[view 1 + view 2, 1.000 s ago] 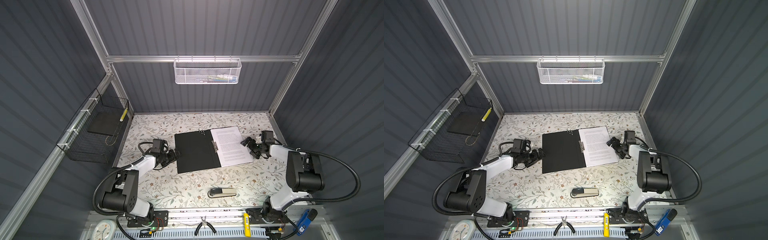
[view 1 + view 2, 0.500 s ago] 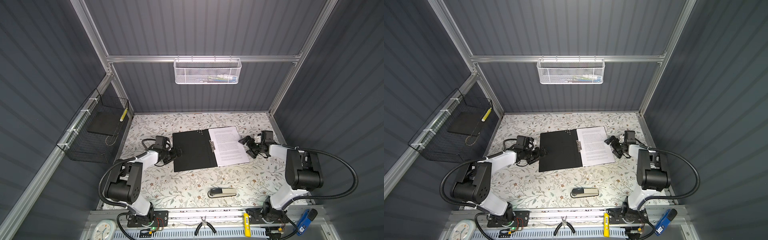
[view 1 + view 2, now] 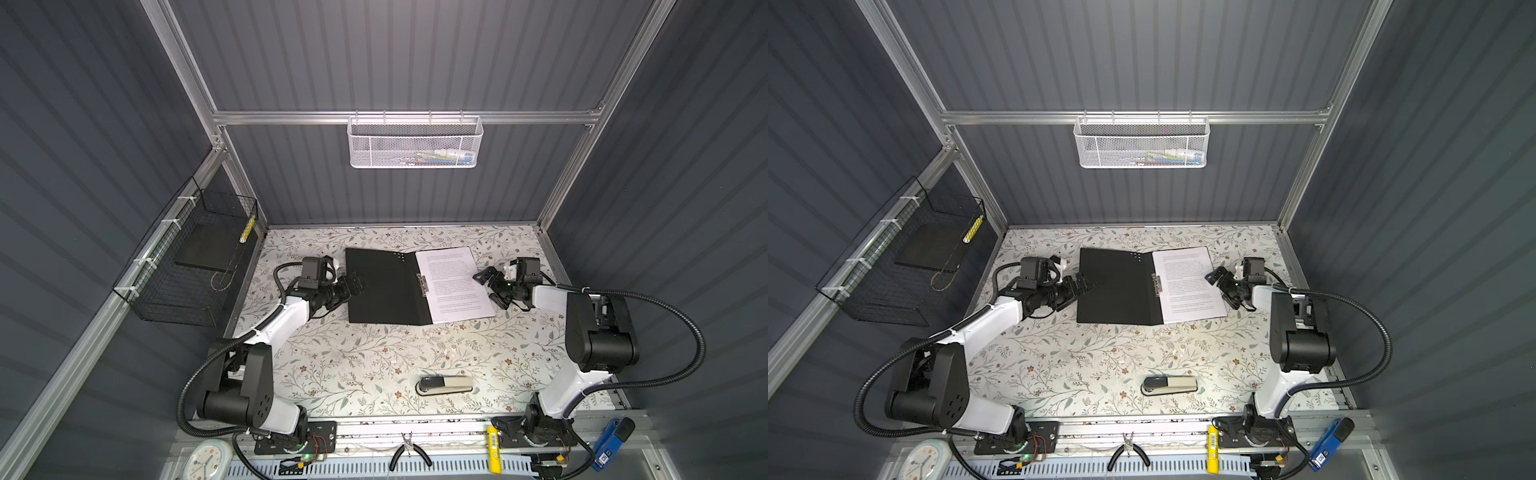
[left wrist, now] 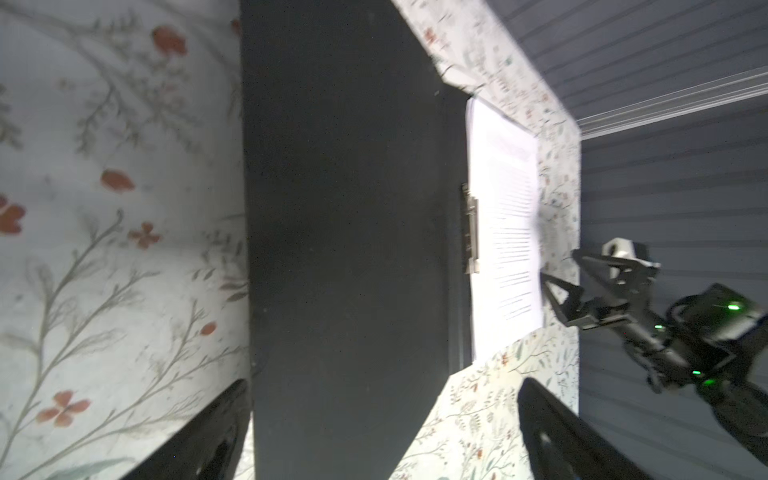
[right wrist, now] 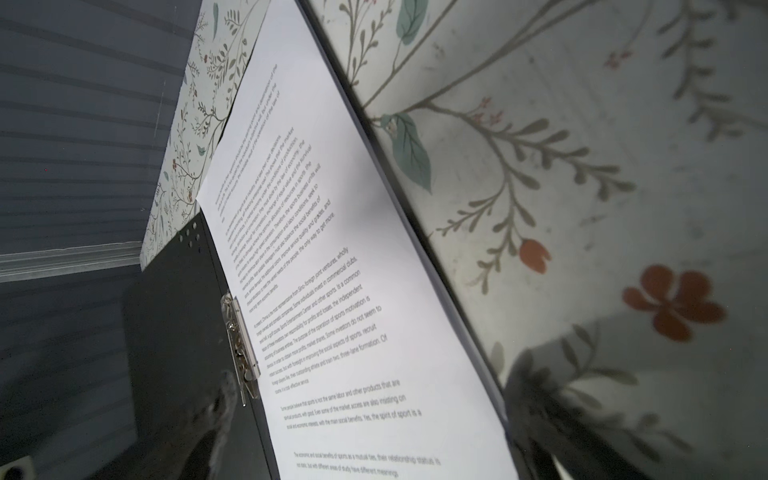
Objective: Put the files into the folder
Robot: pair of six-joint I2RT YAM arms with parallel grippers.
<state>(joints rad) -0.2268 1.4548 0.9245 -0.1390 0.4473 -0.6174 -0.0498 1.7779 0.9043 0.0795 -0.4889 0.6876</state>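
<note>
The files point(image 3: 455, 284), a stack of white sheets printed with black text, lie flat on the right-hand half of the folder point(image 3: 382, 286), which is spread open toward the back middle of the floral surface point(image 3: 374, 353) in both top views. A metal clip point(image 3: 422, 284) sits along the spine at the sheets' inner edge, and the right wrist view shows it close up point(image 5: 241, 345). The left jaws stand wide open at the folder's left edge. In the left wrist view their fingers point(image 4: 216, 432) flank the black cover's near edge, and contact cannot be told. The right jaws are also spread wide and hold nothing, with one tip at the sheets' outer right edge. A stapler point(image 3: 444, 384) lies near the front of the surface, well apart from the folder.
</note>
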